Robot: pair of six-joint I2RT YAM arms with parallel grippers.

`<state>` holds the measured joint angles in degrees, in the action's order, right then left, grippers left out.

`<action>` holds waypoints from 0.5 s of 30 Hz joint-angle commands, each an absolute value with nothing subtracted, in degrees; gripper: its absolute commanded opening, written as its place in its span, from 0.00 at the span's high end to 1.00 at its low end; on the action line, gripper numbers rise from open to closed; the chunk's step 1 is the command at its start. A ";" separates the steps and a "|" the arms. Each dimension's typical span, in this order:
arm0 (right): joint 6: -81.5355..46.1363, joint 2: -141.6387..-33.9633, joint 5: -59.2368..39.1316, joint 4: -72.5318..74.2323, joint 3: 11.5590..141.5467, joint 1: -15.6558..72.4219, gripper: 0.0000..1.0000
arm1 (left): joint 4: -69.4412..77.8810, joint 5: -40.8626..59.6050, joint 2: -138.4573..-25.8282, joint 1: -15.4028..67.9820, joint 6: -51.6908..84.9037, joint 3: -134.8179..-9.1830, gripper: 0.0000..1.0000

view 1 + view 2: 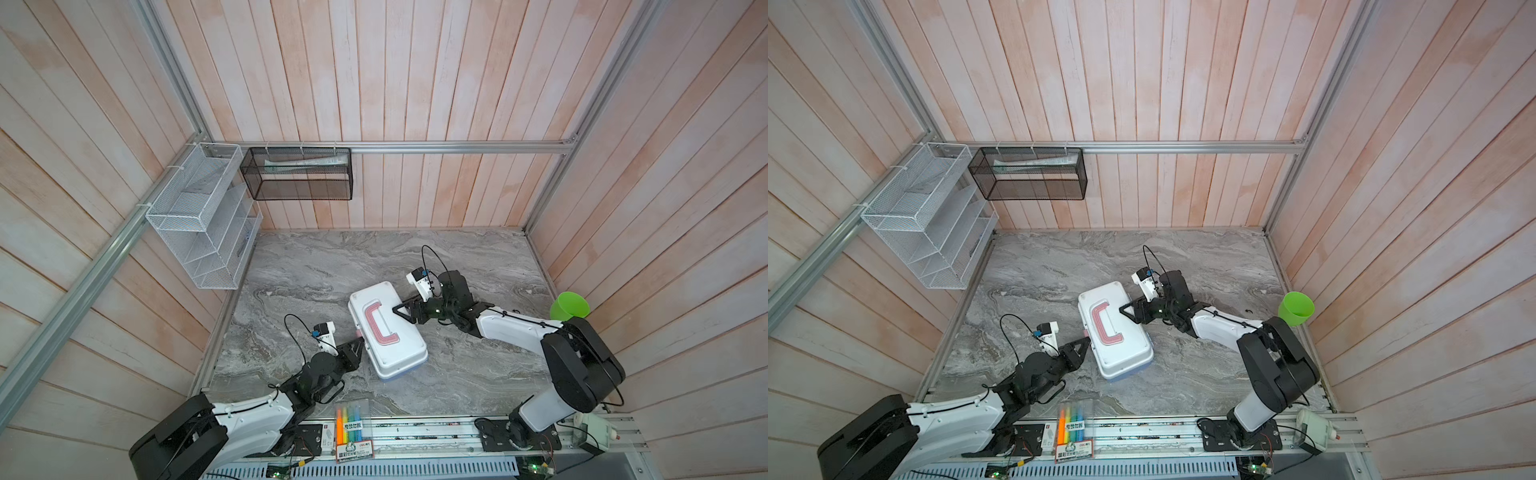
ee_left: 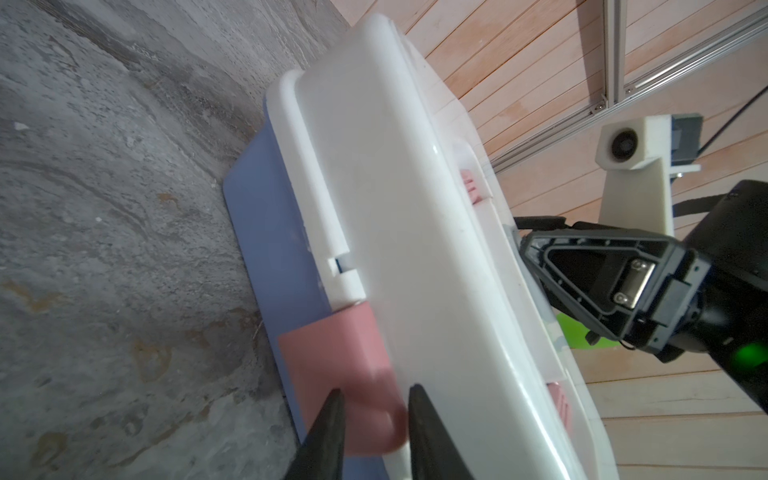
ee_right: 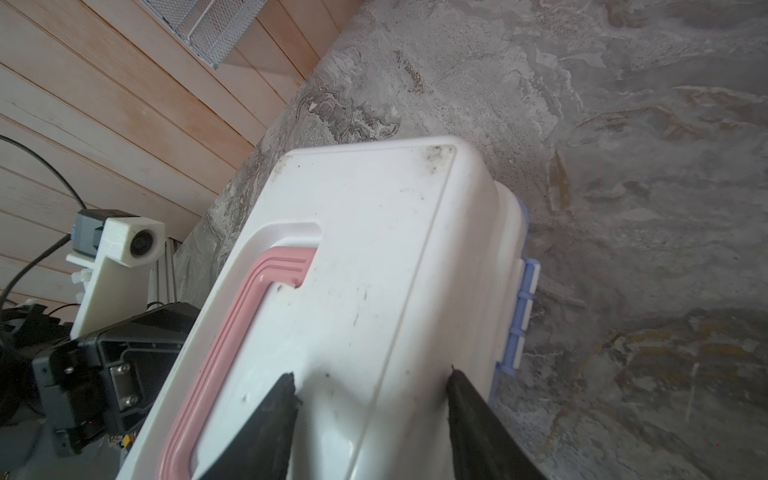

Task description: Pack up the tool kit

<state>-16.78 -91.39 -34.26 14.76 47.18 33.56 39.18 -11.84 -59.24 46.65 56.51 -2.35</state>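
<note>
- Our left hand point(image 2: 374, 392) is at the pink plastic latch point(image 2: 332, 345) on the closed white-lidded, blue-based plastic case point(image 1: 399, 353) just ahead; we should snap it flush.
- Our right hand point(image 3: 372, 374), jaws spread, braces the lid point(image 3: 374, 249) beneath it.

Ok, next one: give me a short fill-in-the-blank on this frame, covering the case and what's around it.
1. The tool kit is ___, not open.
2. The C-shaped handle on top of it is ___ in colour.
3. The right gripper has its jaws apart over the kit's white ___.
4. The green cup stands on the ___ arm's side.

Missing words: closed; pink; lid; right.
</note>
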 commanded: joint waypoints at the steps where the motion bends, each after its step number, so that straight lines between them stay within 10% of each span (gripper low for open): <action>1: -15.91 -94.31 -32.61 7.03 45.35 35.16 0.45 | 35.99 -11.93 -57.01 46.76 54.87 -4.24 0.71; 15: -15.82 -94.23 -32.43 6.59 45.62 35.16 0.45 | 39.44 -9.71 -58.93 46.84 54.58 -4.86 0.96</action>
<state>-16.75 -91.39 -34.15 14.76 47.18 33.61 37.21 -11.35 -57.25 46.65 55.13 -3.31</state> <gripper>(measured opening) 0.549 0.049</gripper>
